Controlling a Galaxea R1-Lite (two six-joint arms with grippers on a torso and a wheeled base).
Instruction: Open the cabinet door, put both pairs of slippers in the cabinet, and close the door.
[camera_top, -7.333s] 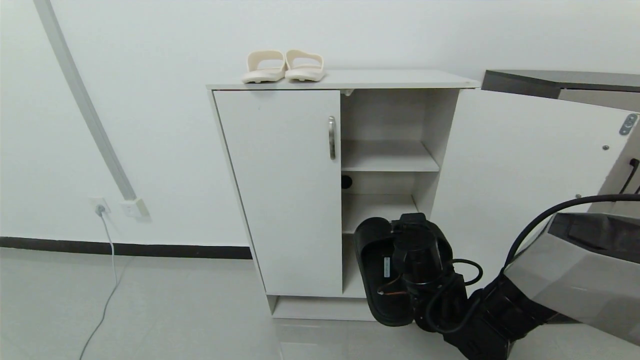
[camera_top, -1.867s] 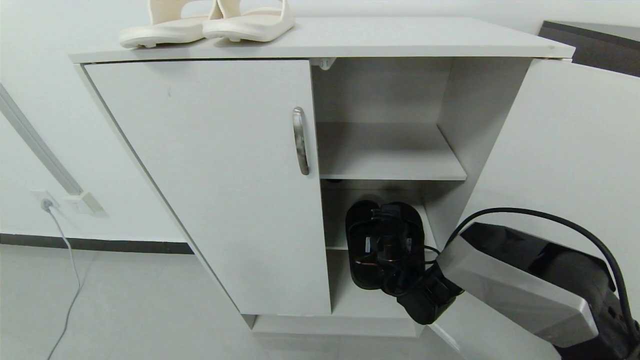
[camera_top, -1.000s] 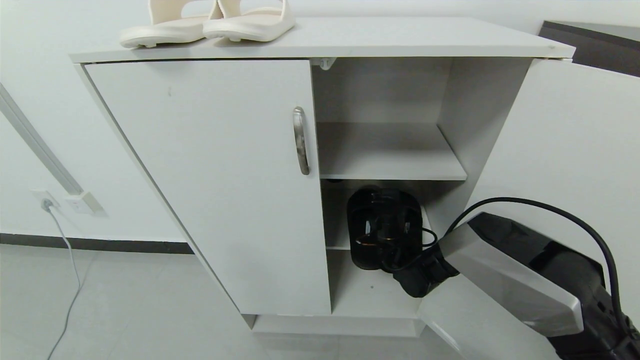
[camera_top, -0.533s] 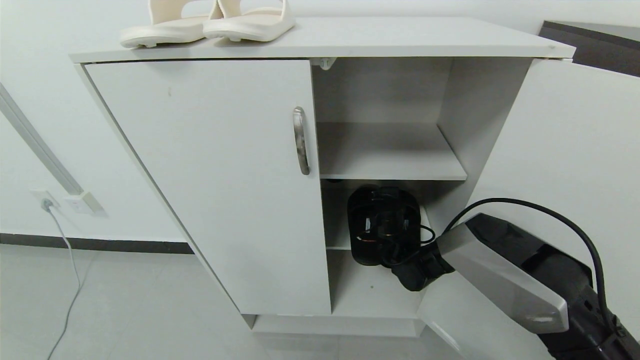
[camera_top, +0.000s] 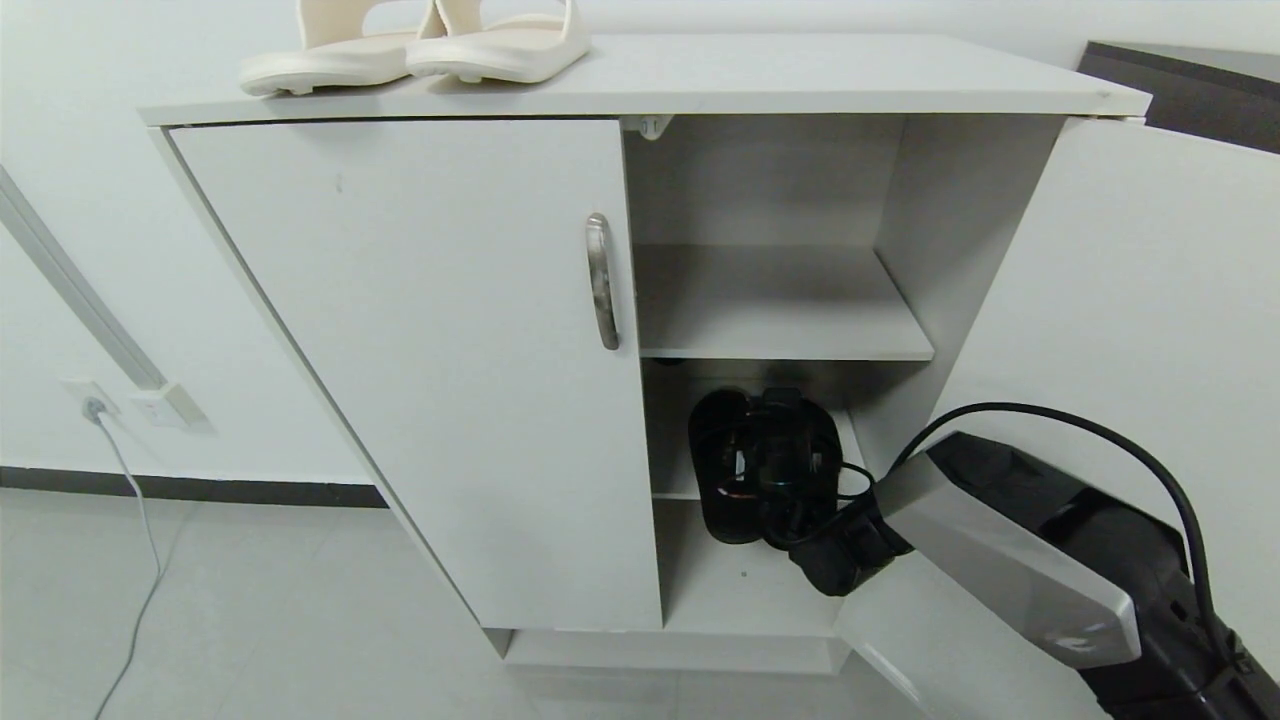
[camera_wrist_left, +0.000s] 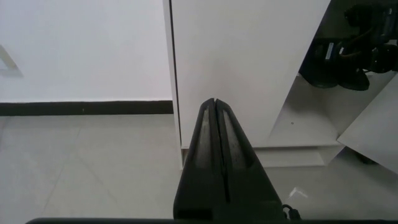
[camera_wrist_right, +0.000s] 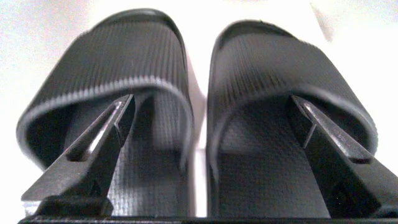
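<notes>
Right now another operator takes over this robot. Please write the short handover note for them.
Left gripper: shut, empty, low in front of the closed left door.
Right gripper: open, one finger under each strap of the black slippers, at the front edge of the lower shelf. I cannot tell if they rest fully on it.
Cream slippers: on top of the cabinet.
Done: right door open.
Left: draw the right gripper out of the black pair, put in the cream pair, close the door.

The right arm has a silver-grey angular shell, a looping black cable and a seemingly black wrist.
</notes>
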